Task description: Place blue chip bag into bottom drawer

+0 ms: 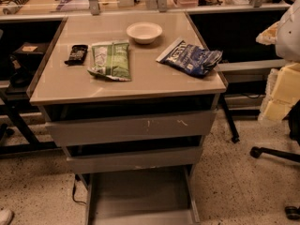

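Claw is in shot at the right edge, open; blue chip bag (192, 58) lies right side of the desk (145, 81), long axis roughly left-right, bottom drawer (140, 193) open below, nearer.

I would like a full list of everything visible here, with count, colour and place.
blue chip bag: one, dark blue and white, right side of cabinet top
green and white snack bag: one, left of centre on top
bowl: one, white, back centre of top
small packet: one, black, left of green bag
upper drawers: two, grey, under the top
bottom drawer: one, grey, pulled out near the floor
claw: one, white and pale yellow, right edge of view
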Tool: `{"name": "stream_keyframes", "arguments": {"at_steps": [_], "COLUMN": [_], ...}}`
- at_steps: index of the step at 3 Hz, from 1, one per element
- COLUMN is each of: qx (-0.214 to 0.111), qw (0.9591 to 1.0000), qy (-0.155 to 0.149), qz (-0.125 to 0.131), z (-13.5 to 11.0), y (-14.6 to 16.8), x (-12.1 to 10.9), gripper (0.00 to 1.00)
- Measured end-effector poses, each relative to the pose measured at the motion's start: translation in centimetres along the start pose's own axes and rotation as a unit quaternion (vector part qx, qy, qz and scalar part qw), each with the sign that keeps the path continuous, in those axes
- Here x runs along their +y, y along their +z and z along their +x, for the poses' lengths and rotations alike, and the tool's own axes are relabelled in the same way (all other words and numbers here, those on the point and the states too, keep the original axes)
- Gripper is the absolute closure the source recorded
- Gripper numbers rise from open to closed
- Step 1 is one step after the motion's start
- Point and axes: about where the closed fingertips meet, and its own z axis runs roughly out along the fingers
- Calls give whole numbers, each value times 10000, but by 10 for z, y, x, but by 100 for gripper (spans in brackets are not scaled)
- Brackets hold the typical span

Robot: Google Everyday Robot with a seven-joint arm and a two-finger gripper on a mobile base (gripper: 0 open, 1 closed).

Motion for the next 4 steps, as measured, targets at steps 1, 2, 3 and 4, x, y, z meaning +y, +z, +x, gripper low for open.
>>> {"name": "stream_keyframes", "arguments": {"at_steps": [1, 2, 3, 4], "qx": [-3, 91, 355, 332], "qw": [10000, 9998, 9992, 9992], "qy": [22, 154, 202, 208], "qz": [30, 29, -3, 10], "z": [-6, -20, -62, -63], "y": [1, 8, 45, 46], "x": [-4, -26, -66, -68], "gripper": [0, 0, 0, 0]}}
